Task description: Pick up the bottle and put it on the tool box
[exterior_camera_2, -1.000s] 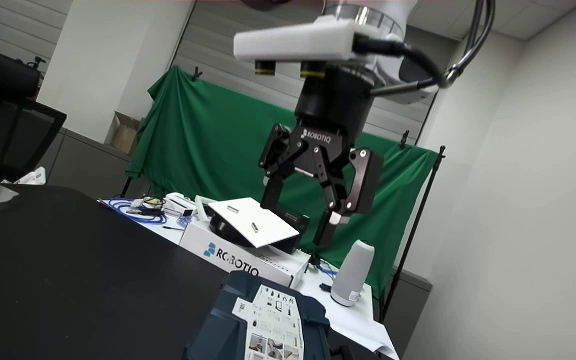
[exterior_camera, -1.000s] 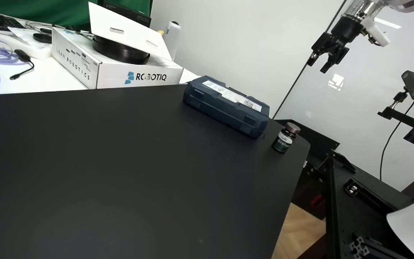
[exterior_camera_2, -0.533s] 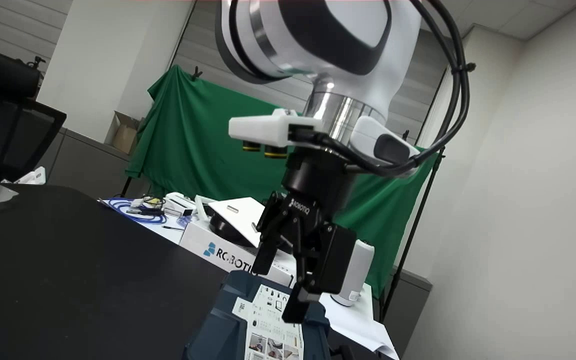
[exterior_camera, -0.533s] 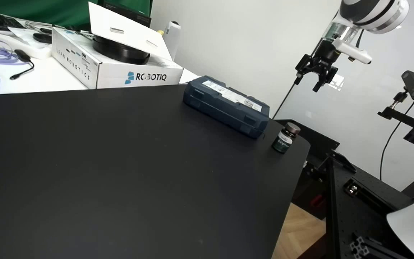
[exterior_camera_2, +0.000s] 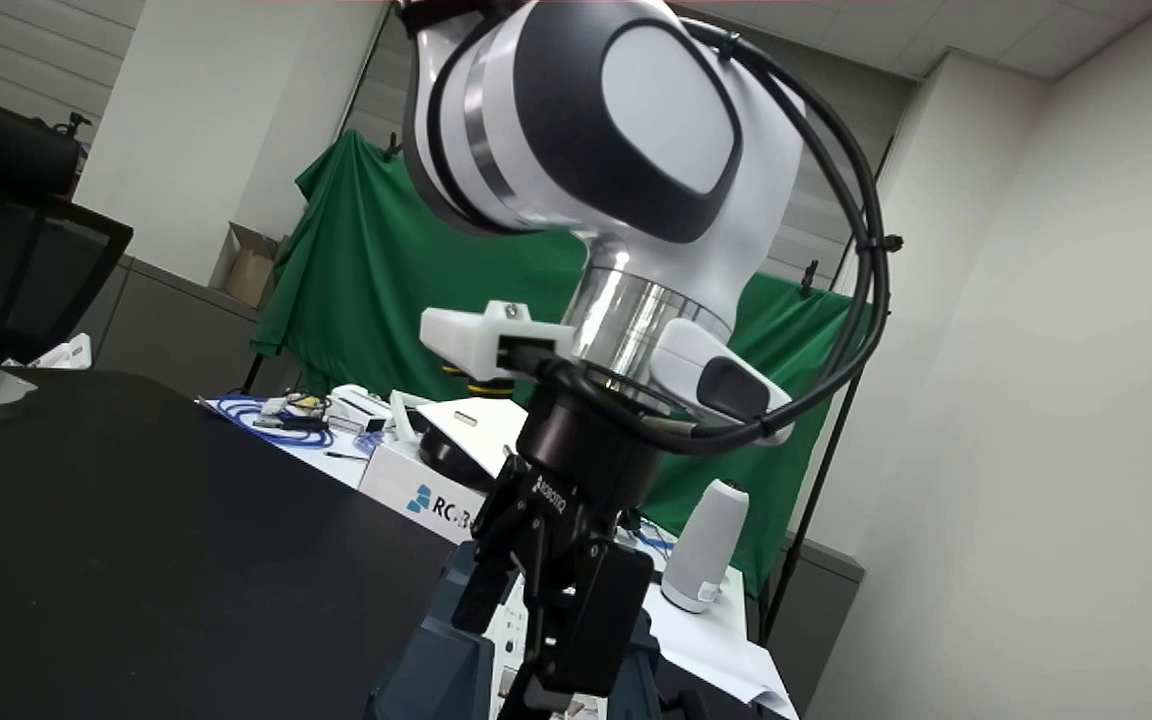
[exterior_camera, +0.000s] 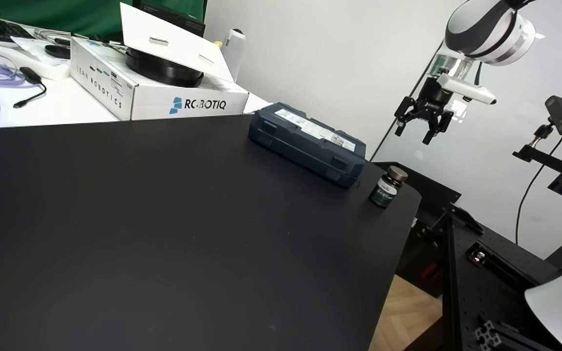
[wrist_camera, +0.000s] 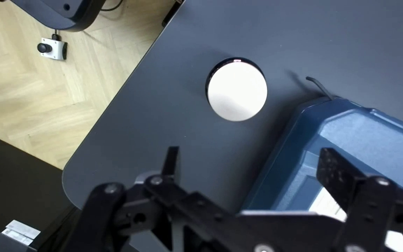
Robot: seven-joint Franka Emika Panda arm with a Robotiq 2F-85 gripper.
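The hand (exterior_camera: 413, 135) is spread, its two fingers (wrist_camera: 172, 162) well apart and their tips pointing down; the arm (exterior_camera: 486, 29) holds it raised above the level of the tabletop (exterior_camera: 188, 219).

The bottle (exterior_camera: 384, 194): tiny, dark, greyish cap. It stands upright on the tabletop near a rounded corner, just beside one end of the tool box (exterior_camera: 305, 144) and apart from it. In the wrist view the cap shows from above as a pale disc, ahead of the fingertips and, side to side, between them.

The tool box: flat, navy, closed, lying on the tabletop with a white label (exterior_camera: 316, 129) along its lid. In the wrist view one finger overlaps it, the other the tabletop. In an exterior view the hand hides part of the lid. A thin bent rod (wrist_camera: 318, 86) shows at its end by the bottle; cannot tell whether it is attached.

Beyond the tabletop's far edge: a white cardboard box (exterior_camera: 188, 103) with printed lettering, a black round object (exterior_camera: 164, 70) and a tilted white panel (exterior_camera: 171, 41) on top.
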